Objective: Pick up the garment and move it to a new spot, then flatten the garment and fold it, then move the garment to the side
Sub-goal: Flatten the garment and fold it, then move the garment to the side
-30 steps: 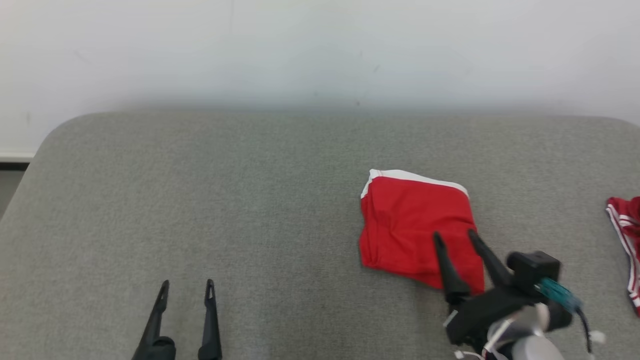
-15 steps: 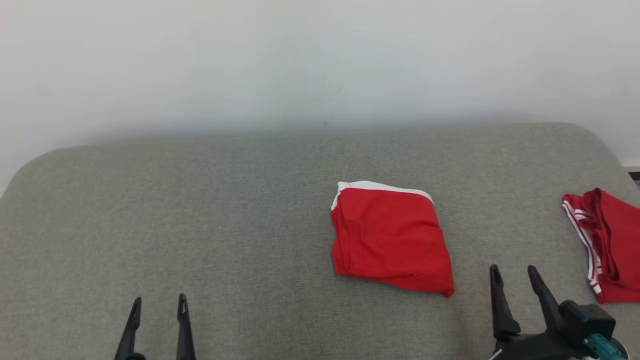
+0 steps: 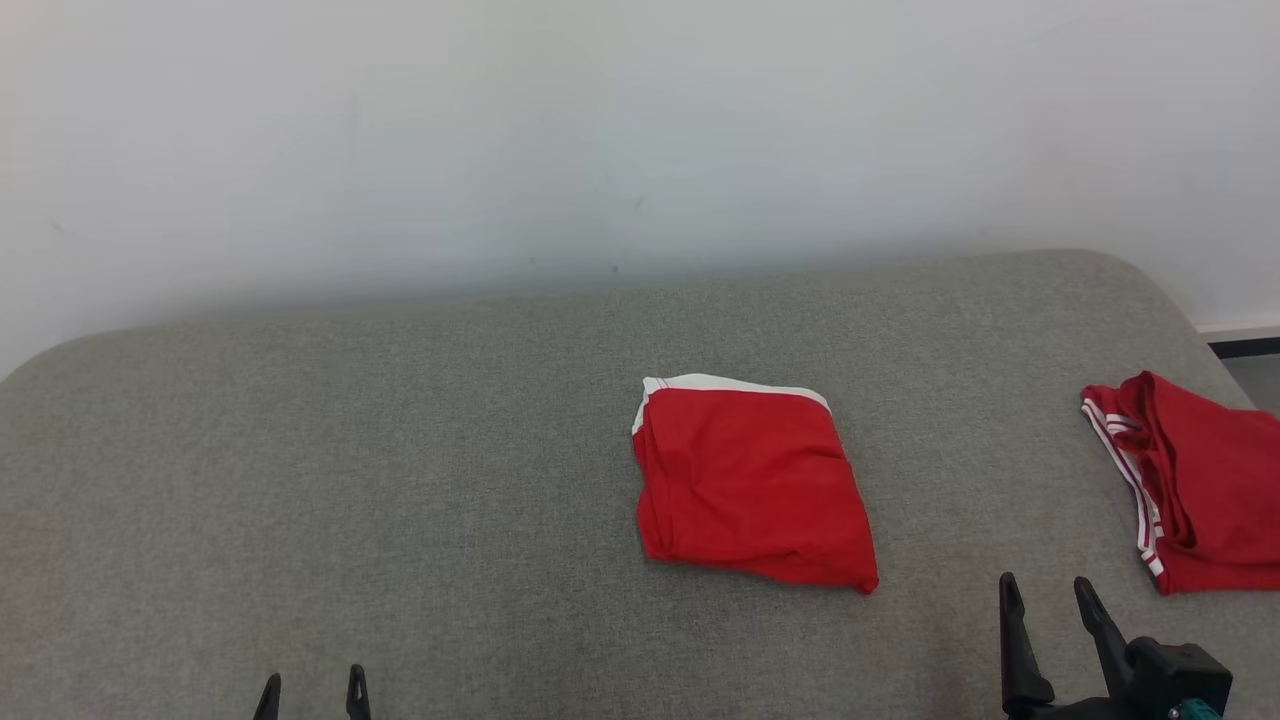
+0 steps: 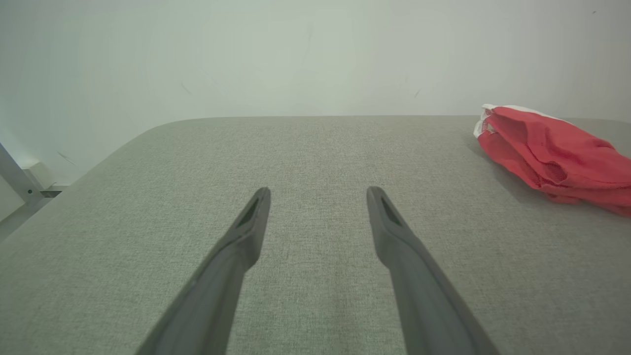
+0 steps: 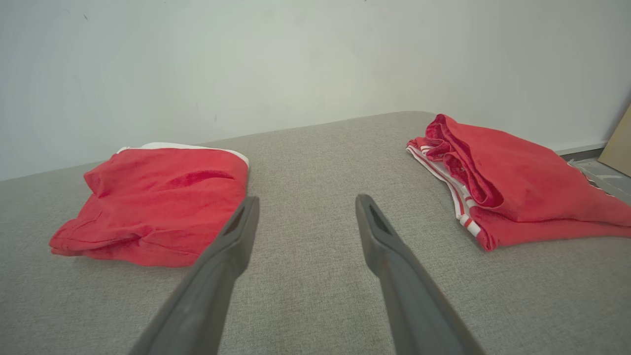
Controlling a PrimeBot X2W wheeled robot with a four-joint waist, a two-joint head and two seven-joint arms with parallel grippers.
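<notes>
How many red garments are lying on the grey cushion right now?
2. One folded red garment lies near the middle; one striped red garment lies at the right edge, partly cut off in the head view.

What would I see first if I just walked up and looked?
The bright red garment, folded with a white band along its far edge, lies in the middle of the grey cushion. A striped garment, also red, lies near the cushion's right edge. The left pincer and right pincer stand open and empty at the near side.
</notes>
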